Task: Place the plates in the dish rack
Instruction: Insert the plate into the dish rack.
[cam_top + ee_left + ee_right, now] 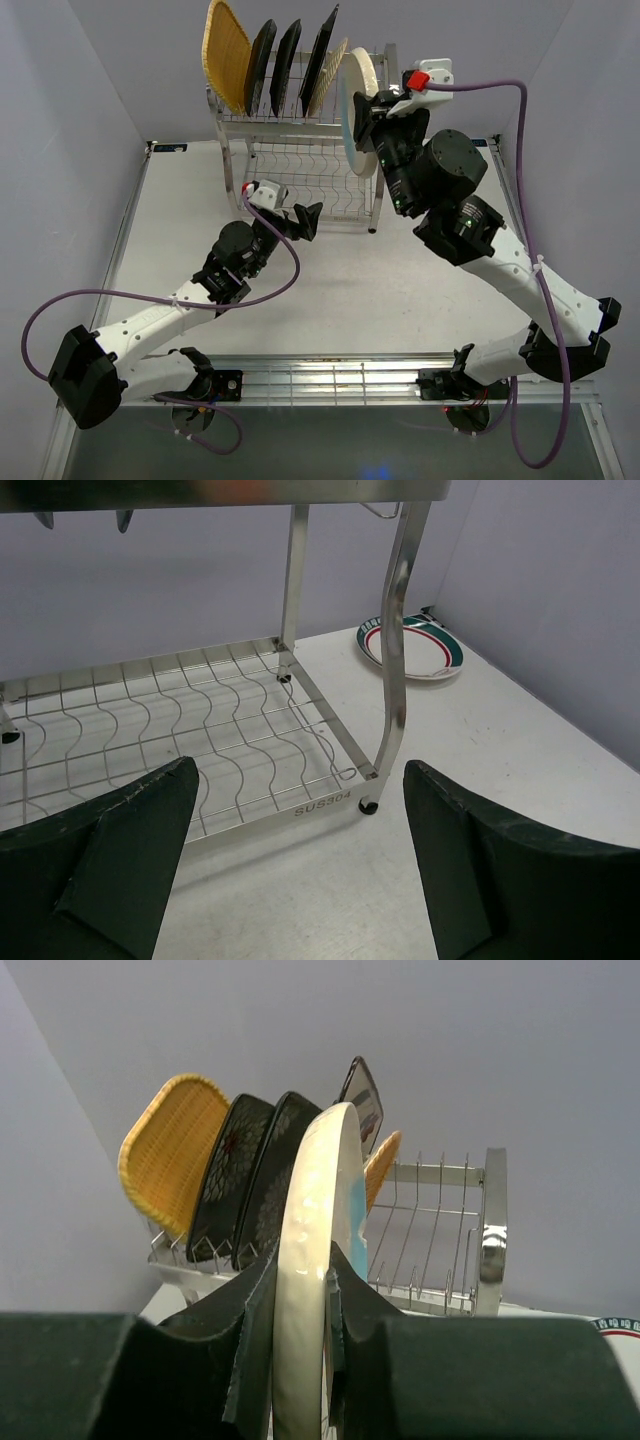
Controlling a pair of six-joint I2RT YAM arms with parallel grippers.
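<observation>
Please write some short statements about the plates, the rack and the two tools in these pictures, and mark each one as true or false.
1. The right tool grips the cream round plate by its rim. True.
2. The left tool is shut. False: it is open and holds nothing.
3. The teal-rimmed plate stands in the dish rack. False: it lies flat on the table beside the rack.
4. The visible part of the lower shelf holds no plates. True.
5. A woven plate stands in the upper tier. True.
</observation>
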